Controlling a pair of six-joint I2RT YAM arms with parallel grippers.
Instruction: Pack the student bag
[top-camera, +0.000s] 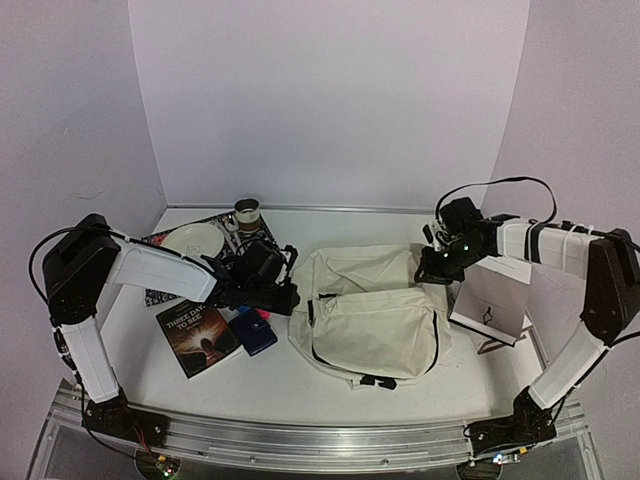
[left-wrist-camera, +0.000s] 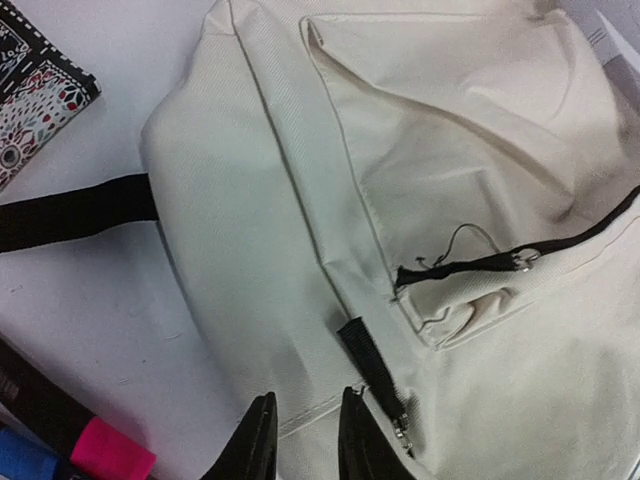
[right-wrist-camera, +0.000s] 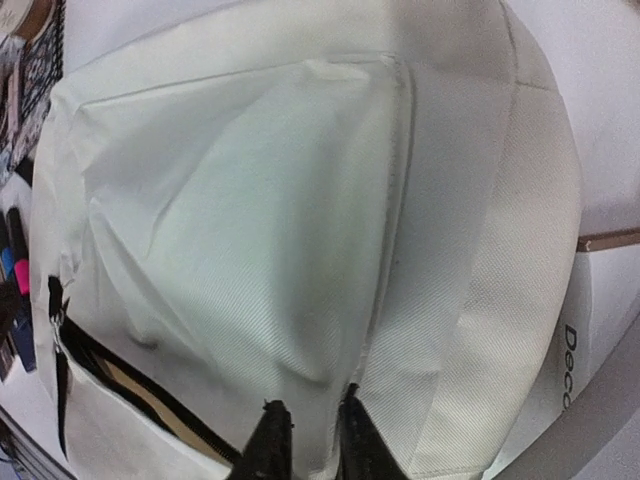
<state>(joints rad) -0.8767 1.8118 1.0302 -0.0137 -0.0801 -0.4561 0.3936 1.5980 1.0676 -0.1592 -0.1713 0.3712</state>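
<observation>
Bag (top-camera: 370, 320) lies flat in the middle of the surface (top-camera: 300, 390). It is cream cloth with black zips, with its front pocket toward my bases and a black strap (left-wrist-camera: 70, 215) trailing off its left side. A white box (top-camera: 495, 300) sits just beside the bag on its right. A dark book (top-camera: 197, 338) lies face up at the front left, apart from the bag. A white plate (top-camera: 192, 240) rests on a patterned mat (top-camera: 160, 295) at the back left. My left hand (left-wrist-camera: 307, 400) sits low at the bag's left edge, its fingers drawn close with a thin slot between them and cloth showing in the slot; I cannot tell whether it grips. My right hand (right-wrist-camera: 310, 405) is over the bag's far right corner, its fingers likewise nearly together above the cloth, and again I cannot tell if it pinches anything. A blue case (top-camera: 253, 332) lies just right of the book. A brown cup (top-camera: 247, 213) stands behind the plate. A pink marker (left-wrist-camera: 110, 452) lies near my left hand.
</observation>
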